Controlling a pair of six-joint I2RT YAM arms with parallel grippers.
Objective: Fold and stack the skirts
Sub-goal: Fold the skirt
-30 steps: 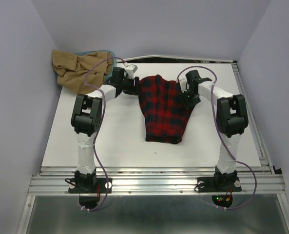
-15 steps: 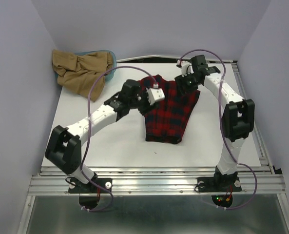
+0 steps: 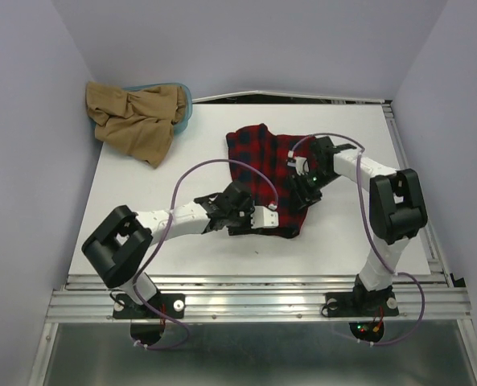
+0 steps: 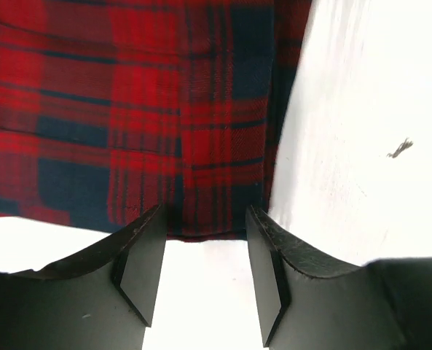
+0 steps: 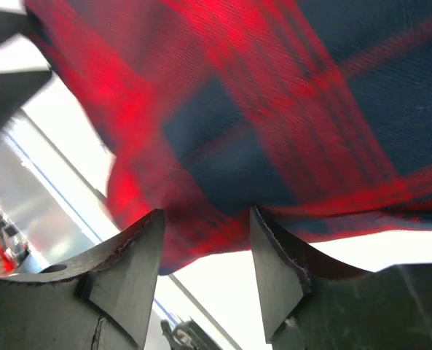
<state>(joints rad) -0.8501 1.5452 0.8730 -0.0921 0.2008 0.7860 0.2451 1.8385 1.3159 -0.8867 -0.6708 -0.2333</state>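
The red plaid skirt (image 3: 262,161) lies spread on the white table (image 3: 141,185), narrowing toward its near hem. My left gripper (image 3: 250,221) is low at the skirt's near left hem. In the left wrist view the gripper (image 4: 205,219) is open, with the plaid hem (image 4: 128,109) just at the fingertips and bare table between them. My right gripper (image 3: 297,186) is over the skirt's right side. In the right wrist view it (image 5: 205,226) is open, with blurred plaid cloth (image 5: 274,109) close against its tips. The tan-brown skirt (image 3: 133,117) lies bunched at the far left.
The tan skirt drapes over a teal plastic tub (image 3: 184,103) at the table's far left corner. Purple cables loop from both arms. A metal rail (image 3: 262,281) runs along the near table edge. Walls close in on the left, right and back.
Both grippers have left the skirt's far corners. The left arm swung down to the near hem, the right came nearer over the right side. The skirt's far edge now rests on the table.
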